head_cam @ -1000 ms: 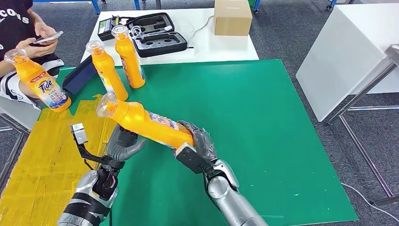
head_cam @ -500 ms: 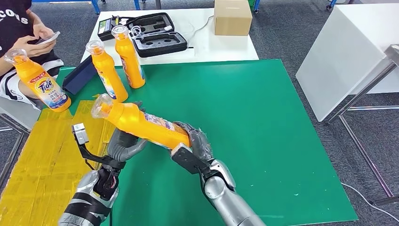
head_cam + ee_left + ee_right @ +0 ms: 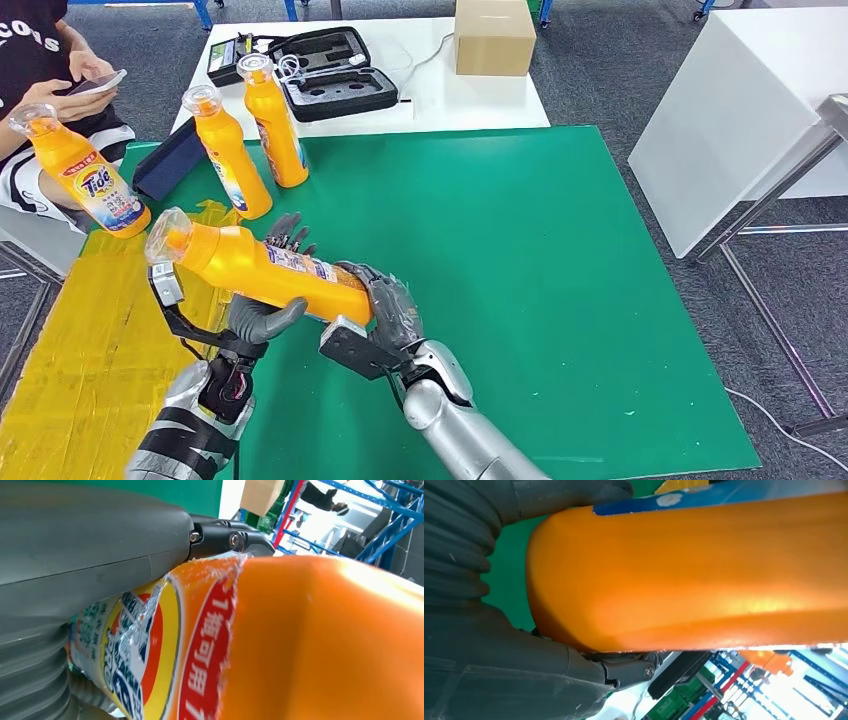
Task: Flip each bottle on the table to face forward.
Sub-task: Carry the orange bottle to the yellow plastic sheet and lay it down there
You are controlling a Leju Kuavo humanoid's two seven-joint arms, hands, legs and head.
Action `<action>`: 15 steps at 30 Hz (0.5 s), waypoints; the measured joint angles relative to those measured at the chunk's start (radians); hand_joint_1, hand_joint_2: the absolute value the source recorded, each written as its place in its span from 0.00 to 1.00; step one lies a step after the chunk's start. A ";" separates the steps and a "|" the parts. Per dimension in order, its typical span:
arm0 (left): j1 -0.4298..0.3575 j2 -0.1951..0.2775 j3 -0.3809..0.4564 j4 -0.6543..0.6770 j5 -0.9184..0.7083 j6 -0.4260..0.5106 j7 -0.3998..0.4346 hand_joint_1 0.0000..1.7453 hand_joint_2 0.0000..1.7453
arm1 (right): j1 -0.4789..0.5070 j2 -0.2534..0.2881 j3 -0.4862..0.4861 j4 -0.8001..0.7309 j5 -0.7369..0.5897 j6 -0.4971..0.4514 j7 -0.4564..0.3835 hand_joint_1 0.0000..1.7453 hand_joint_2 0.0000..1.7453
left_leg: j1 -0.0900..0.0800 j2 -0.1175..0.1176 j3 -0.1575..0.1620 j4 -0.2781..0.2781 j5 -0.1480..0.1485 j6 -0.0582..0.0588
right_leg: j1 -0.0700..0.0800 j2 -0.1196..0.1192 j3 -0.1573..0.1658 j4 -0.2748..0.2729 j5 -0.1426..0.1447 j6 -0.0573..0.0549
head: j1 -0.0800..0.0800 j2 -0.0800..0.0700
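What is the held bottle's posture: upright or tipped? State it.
Tipped. The held bottle lies nearly level above the green mat, cap toward the robot's left.

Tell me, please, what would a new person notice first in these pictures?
First, the orange Tide detergent bottle held nearly on its side above the green mat, the right hand gripping its base and the left hand around its middle. Next, three upright orange bottles stand at the mat's far left corner. A person with a phone sits just beyond them.
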 joint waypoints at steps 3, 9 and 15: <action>0.001 0.000 0.001 0.005 0.009 -0.002 0.000 0.23 1.00 | -0.007 0.004 0.012 0.015 0.004 -0.007 0.002 0.99 1.00 | 0.000 0.000 0.000 0.000 0.000 0.000 | 0.000 0.000 0.000 0.000 0.000 0.000 | 0.000 0.000; 0.004 0.000 0.002 0.007 0.026 0.009 0.000 1.00 1.00 | -0.021 0.005 0.028 0.040 0.005 -0.017 0.006 0.98 1.00 | 0.000 0.000 0.000 0.000 0.000 0.000 | 0.000 0.000 0.000 0.000 0.000 0.000 | 0.000 0.000; 0.008 0.000 0.003 0.006 0.029 0.023 0.001 1.00 1.00 | -0.025 0.005 0.040 0.058 0.003 -0.025 0.008 0.99 1.00 | 0.000 0.000 0.000 0.000 0.000 0.000 | 0.000 0.000 0.000 0.000 0.000 0.000 | 0.000 0.000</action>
